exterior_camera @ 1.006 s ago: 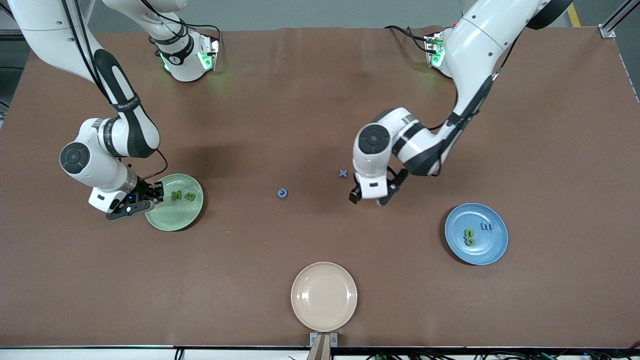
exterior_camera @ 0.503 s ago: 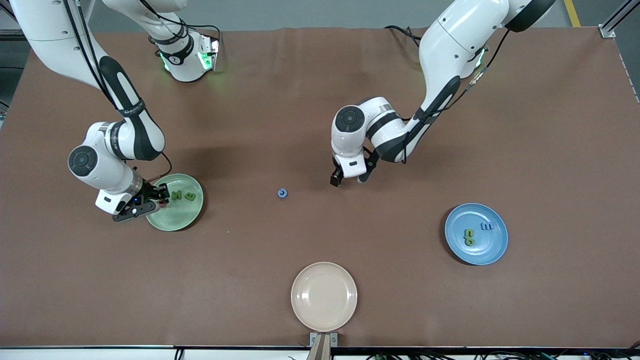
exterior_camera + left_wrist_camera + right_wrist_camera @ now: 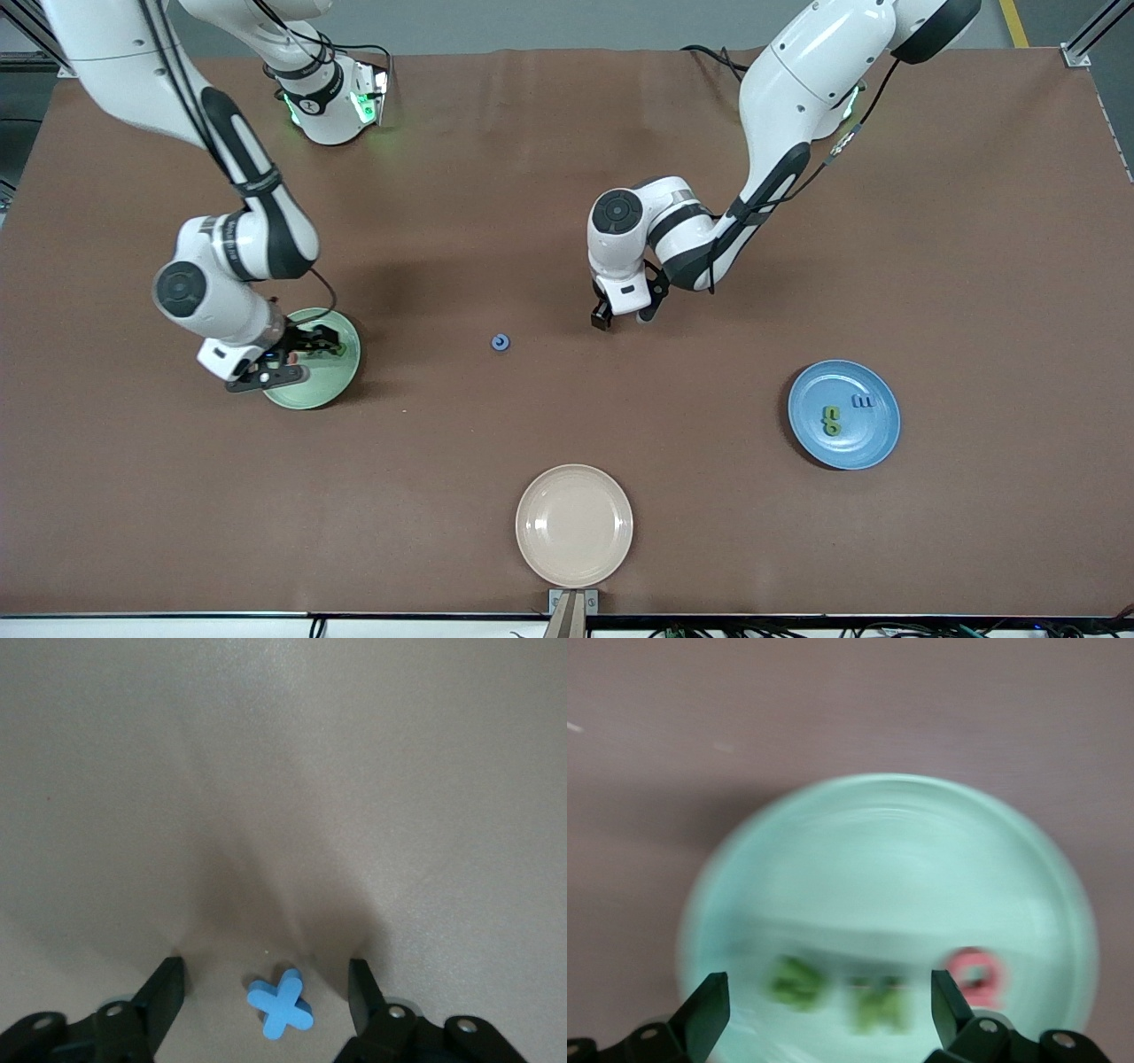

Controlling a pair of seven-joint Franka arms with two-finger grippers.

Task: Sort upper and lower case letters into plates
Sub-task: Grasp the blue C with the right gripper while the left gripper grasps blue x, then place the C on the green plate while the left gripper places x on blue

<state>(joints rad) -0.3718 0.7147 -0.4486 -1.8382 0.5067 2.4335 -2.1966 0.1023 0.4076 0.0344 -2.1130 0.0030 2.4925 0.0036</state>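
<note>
Taking the front view as a clock dial, the cream plate point(image 3: 574, 525) sits empty at 6 o'clock, nearest the camera; it is smooth and shallow. At 4 o'clock the round blue plate point(image 3: 843, 443) carries two green letters point(image 3: 831, 420) and a small blue letter point(image 3: 862, 401), all chunky and matte.

At 9 o'clock the right gripper point(image 3: 297, 357) hangs low over the pale green plate point(image 3: 332, 381). Its jaws, nearly closed one second ago, are now wide, and a red letter point(image 3: 974, 979) lies on the glossy plate beside two green letters point(image 3: 797, 981). I judge that this letter has just been released, so one more piece is sorted.

A blue ring-shaped letter point(image 3: 500, 342) waits alone on the brown surface point(image 3: 443, 461), just at 8 o'clock of the centre.

At 2 o'clock from this ring, the left gripper point(image 3: 620, 317) has come over the blue x point(image 3: 280, 1003). Its jaws stand open on either side of the x and are beginning to narrow, not yet touching it. The x is flat and thick with rounded arms, like foam. The grasp seems to be the step in hand.
</note>
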